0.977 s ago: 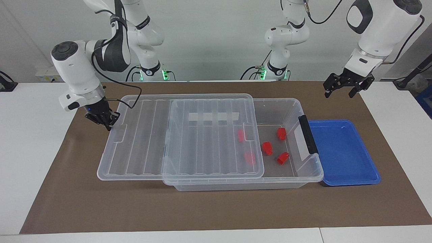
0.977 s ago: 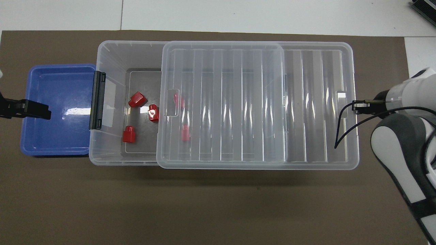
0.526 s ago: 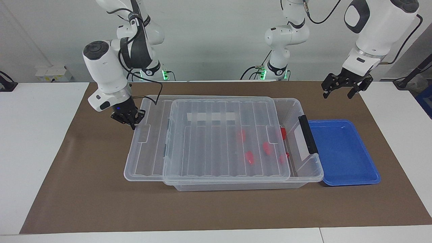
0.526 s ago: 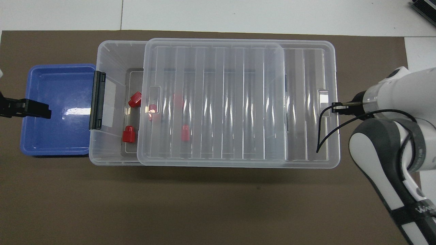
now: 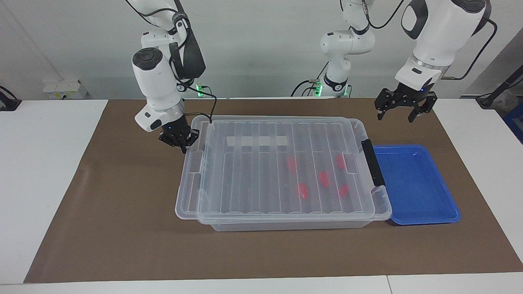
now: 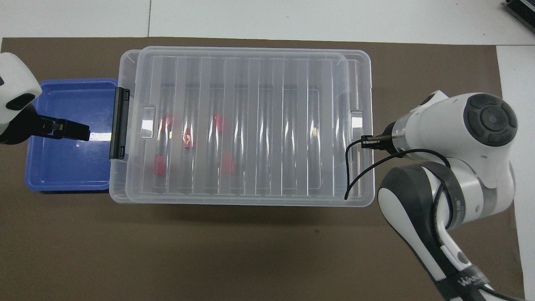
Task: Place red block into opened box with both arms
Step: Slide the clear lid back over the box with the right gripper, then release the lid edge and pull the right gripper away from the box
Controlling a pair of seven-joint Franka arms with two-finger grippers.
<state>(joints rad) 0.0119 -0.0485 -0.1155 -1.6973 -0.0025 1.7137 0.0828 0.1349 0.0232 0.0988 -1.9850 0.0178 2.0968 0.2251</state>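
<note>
Brown matting covers the white table beneath both arms. Nearest the facing camera's edge stands the box, its ribbed clear lid lying almost square over it, overhanging slightly toward the right arm's end. Five red blocks lie inside on the floor, seen through the lid, toward the handle. Judged by look, each block is light, rigid and smooth, best pinched across its broader flat sides; the lid is thin, flexible and slippery, best moved by its end rim or tab. Beside the handle end sits the blue tray. Right gripper, fingertips pressed together, points down at the lid's end rim, apparently touching it. Left gripper, fingers spread, hangs waiting over the tray.
</note>
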